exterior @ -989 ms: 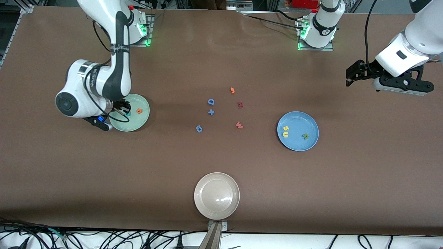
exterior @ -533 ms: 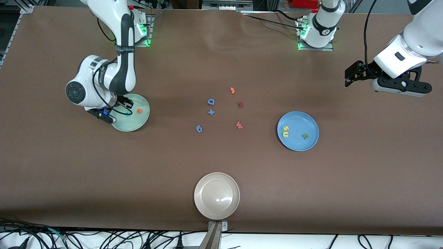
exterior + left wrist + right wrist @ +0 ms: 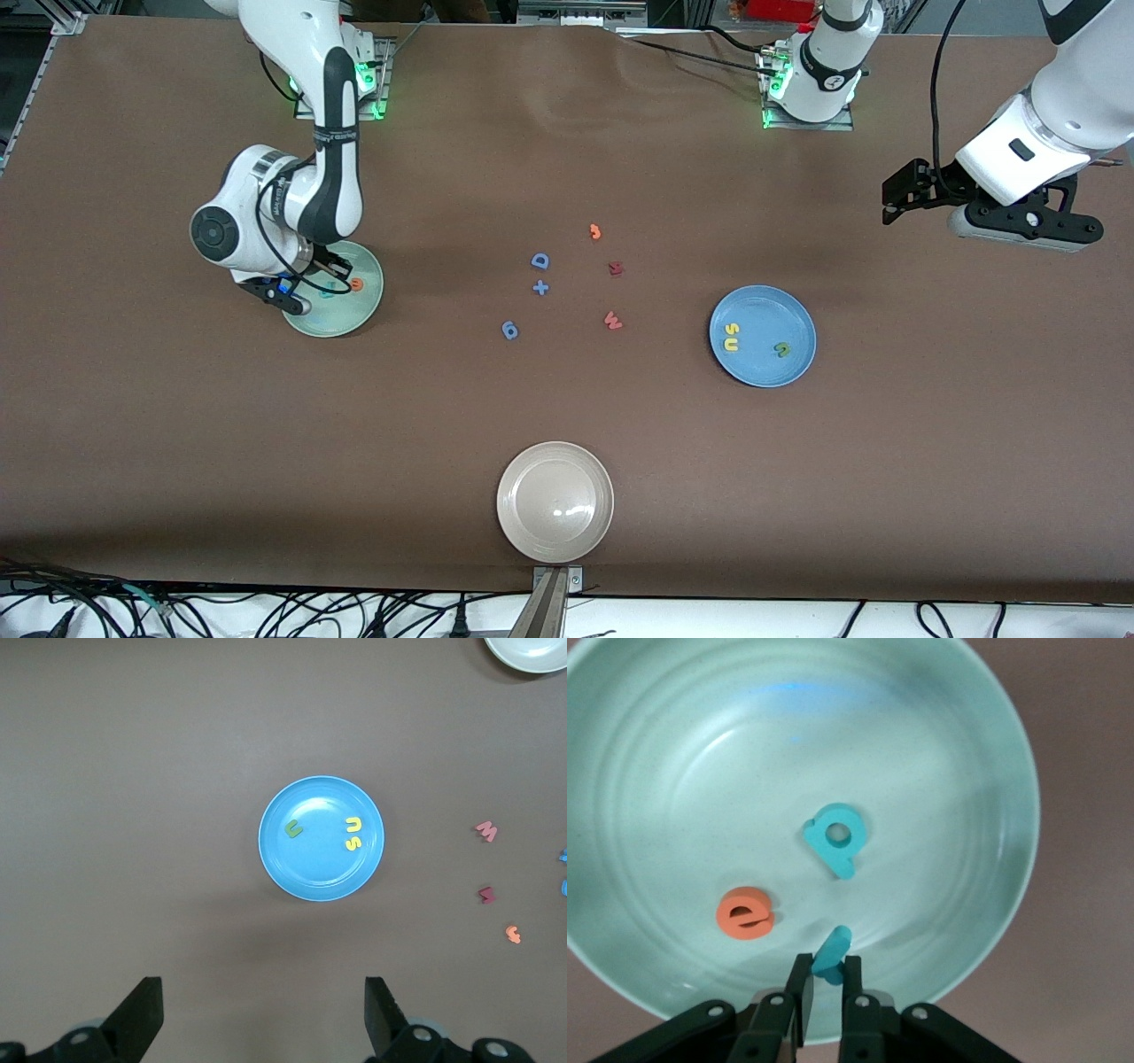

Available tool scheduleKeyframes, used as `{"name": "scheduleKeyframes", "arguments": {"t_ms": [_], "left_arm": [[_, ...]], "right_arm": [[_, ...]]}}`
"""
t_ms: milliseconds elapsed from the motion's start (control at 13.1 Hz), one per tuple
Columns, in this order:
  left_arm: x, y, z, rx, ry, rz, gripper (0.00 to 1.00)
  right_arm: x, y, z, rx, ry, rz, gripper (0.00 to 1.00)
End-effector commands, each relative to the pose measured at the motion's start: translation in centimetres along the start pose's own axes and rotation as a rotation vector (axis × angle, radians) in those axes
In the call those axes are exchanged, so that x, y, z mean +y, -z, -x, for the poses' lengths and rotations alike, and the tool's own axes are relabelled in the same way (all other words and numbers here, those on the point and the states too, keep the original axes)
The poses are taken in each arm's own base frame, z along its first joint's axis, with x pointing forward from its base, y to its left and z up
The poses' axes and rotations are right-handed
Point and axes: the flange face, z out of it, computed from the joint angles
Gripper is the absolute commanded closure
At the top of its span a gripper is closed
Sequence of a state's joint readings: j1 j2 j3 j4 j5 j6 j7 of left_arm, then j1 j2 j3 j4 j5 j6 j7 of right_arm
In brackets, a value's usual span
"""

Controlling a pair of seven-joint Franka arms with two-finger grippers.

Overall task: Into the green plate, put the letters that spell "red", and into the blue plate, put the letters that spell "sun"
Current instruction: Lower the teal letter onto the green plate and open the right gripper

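Toward the right arm's end of the counter, the right tool hangs over the green plate, its fingers pinched on a small teal letter held on edge just above the plate's floor. Two letters already lie flat in that plate: the orange "e" and the teal "d", a little apart from each other. In the middle of the counter, well apart from both coloured plates, sits a loose scatter: a blue "q"-like letter, a blue plus sign, a blue "D", an orange piece, a dark red letter and a red "w". A beige plate rests near the counter's edge closest to the front camera. Toward the left arm's end lies the blue plate, holding the yellow "s", yellow "u" and green "n". The left tool waits high over bare counter near the left arm's end, fingers spread wide and empty.
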State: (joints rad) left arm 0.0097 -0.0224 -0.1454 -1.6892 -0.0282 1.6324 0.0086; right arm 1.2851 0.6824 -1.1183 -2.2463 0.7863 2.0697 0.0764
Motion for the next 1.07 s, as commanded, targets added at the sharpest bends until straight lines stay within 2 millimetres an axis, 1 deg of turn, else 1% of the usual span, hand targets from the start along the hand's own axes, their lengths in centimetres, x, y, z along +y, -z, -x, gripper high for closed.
{"name": "scheduleKeyframes", "arguments": {"t_ms": [0, 457, 609, 685, 761, 837, 913, 989], "left_arm": [[0.10, 0.49, -0.23, 0.004, -0.007, -0.033, 0.00], [0.28, 0.54, -0.22, 0.004, -0.011, -0.033, 0.00], [0.28, 0.54, -0.22, 0.004, -0.010, -0.033, 0.00], [0.28, 0.54, -0.22, 0.004, -0.008, -0.033, 0.00], [0.27, 0.46, -0.26, 0.002, -0.008, -0.033, 0.00], [0.28, 0.54, -0.22, 0.004, -0.008, -0.033, 0.00], [0.28, 0.54, -0.22, 0.004, -0.008, -0.033, 0.00], [0.28, 0.54, -0.22, 0.004, -0.008, -0.033, 0.00]], "right_arm": [[0.18, -1.02, -0.29, 0.018, -0.001, 0.002, 0.84], [0.55, -1.12, -0.41, 0.014, -0.003, 0.002, 0.84], [0.67, -1.22, -0.38, 0.012, -0.006, 0.003, 0.77], [0.77, -1.22, -0.40, 0.011, -0.007, 0.003, 0.64], [0.73, -1.28, -0.35, 0.009, -0.006, 0.003, 0.54], [0.72, -1.18, -0.40, 0.011, -0.008, 0.002, 0.41], [0.76, -1.05, -0.47, 0.012, -0.009, 0.001, 0.24], [0.81, -0.58, -0.55, 0.012, -0.009, -0.008, 0.10]]}}
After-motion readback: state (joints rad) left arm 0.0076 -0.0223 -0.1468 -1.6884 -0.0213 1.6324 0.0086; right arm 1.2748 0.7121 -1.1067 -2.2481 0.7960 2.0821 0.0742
